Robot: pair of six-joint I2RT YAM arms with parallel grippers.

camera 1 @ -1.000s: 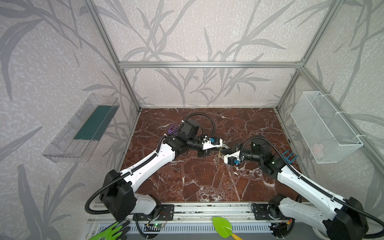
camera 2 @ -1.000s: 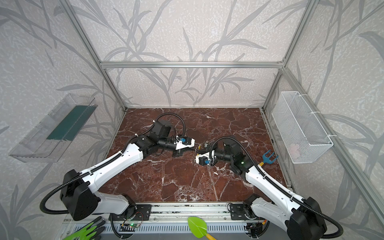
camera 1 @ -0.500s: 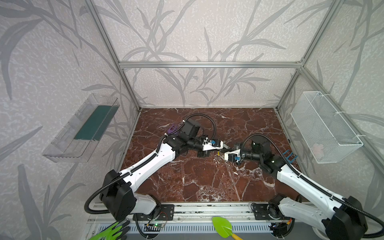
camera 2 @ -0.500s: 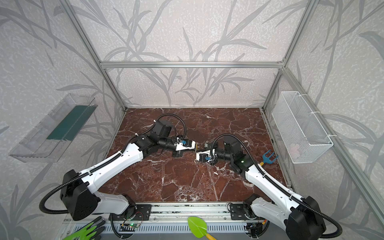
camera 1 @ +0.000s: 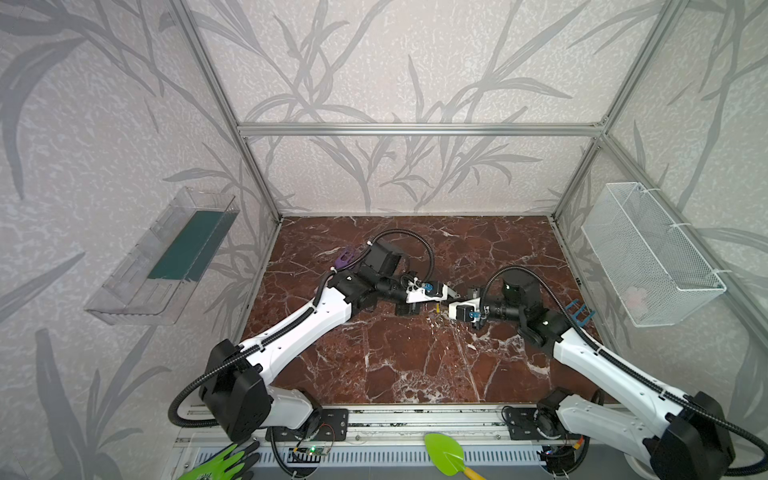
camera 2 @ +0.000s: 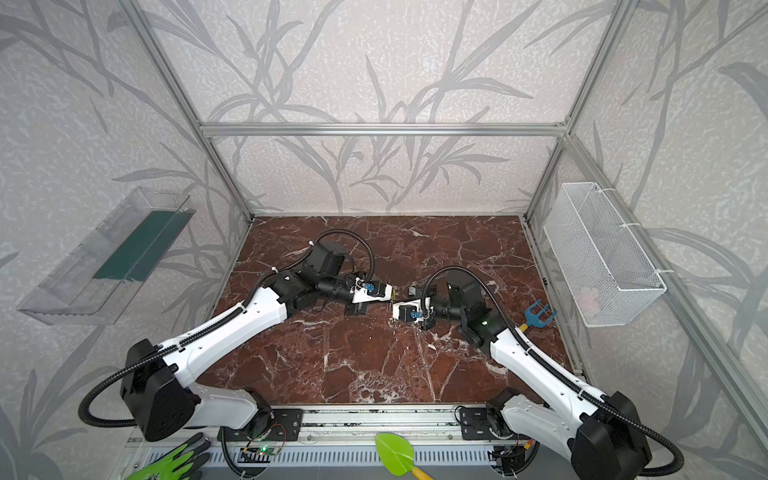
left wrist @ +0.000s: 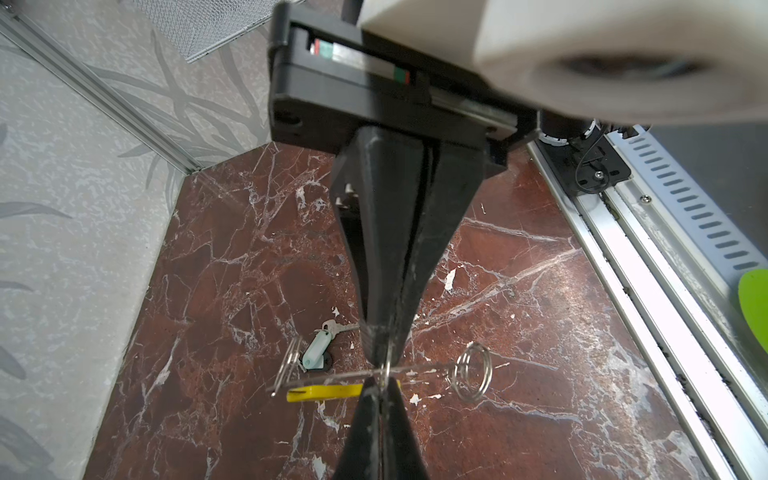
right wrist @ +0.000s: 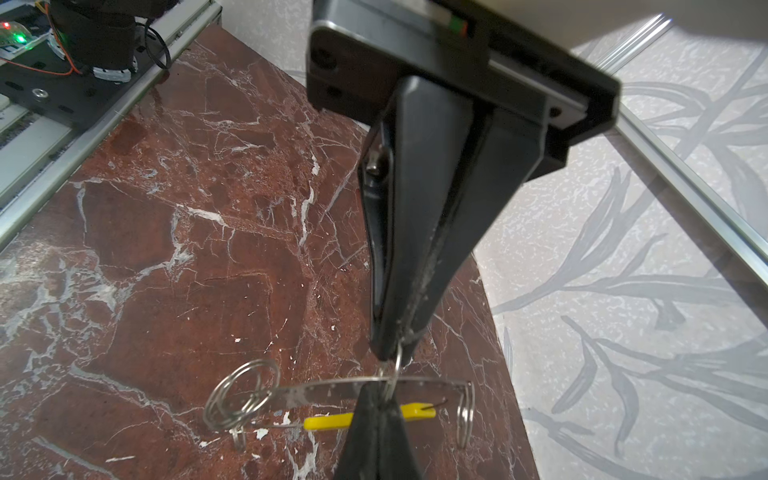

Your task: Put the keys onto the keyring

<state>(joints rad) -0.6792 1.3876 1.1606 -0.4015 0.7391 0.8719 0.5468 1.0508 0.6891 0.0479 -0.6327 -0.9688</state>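
Note:
The keyring (left wrist: 419, 367) is a thin grey hoop seen edge-on, held in the air, with a yellow sleeve (left wrist: 324, 392) and small split rings (left wrist: 471, 376) on it. In the right wrist view the keyring (right wrist: 316, 392) shows the same way. My left gripper (left wrist: 380, 388) and right gripper (right wrist: 376, 397) meet tip to tip, both shut on one small ring at the hoop's middle. In both top views the left gripper (camera 1: 452, 296) and right gripper (camera 1: 449, 308) touch mid-floor. The keys (left wrist: 318, 347), silvery with a pale teal tag, lie on the marble below, apart from the hoop.
A blue hand rake (camera 1: 579, 311) lies at the right wall and a purple object (camera 1: 344, 257) behind the left arm. A white wire basket (camera 1: 648, 253) hangs on the right wall, a clear shelf (camera 1: 166, 257) on the left. A green trowel (camera 1: 446, 453) and a green glove (camera 1: 224, 465) lie beyond the front rail.
The right gripper has moved up and back toward the left gripper, so the two tips now meet. The left gripper has shifted slightly to the right.

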